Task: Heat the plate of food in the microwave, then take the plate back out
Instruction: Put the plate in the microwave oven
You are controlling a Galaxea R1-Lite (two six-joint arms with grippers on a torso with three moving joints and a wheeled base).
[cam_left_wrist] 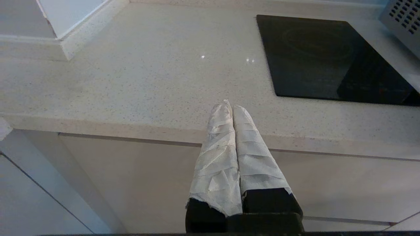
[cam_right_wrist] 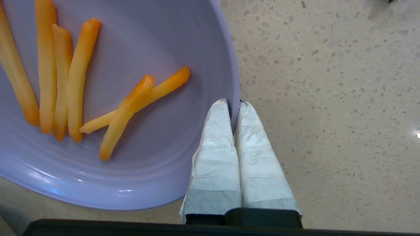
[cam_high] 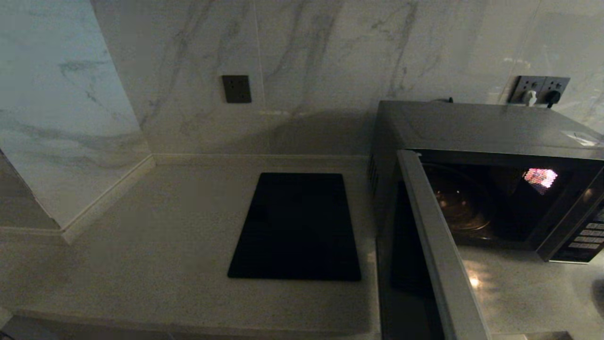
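The plate of food [cam_right_wrist: 137, 157], a pale lilac plate with several orange-tan fries [cam_right_wrist: 77, 78], shows only in the right wrist view, over the speckled counter. My right gripper [cam_right_wrist: 234, 105] is shut on the plate's rim, one taped finger inside the rim and one outside. The microwave [cam_high: 481, 127] stands at the right in the head view. Its door [cam_high: 439, 250] is swung wide open toward me and the cavity is lit. My left gripper [cam_left_wrist: 229, 106] is shut on nothing, hanging in front of the counter's front edge. Neither arm shows in the head view.
A flat black slab [cam_high: 297, 226] lies on the counter [cam_high: 155, 245] left of the microwave. A marble wall with a dark switch plate [cam_high: 236, 89] rises behind, and a wall block juts out at the far left. A plugged socket [cam_high: 540, 89] sits behind the microwave.
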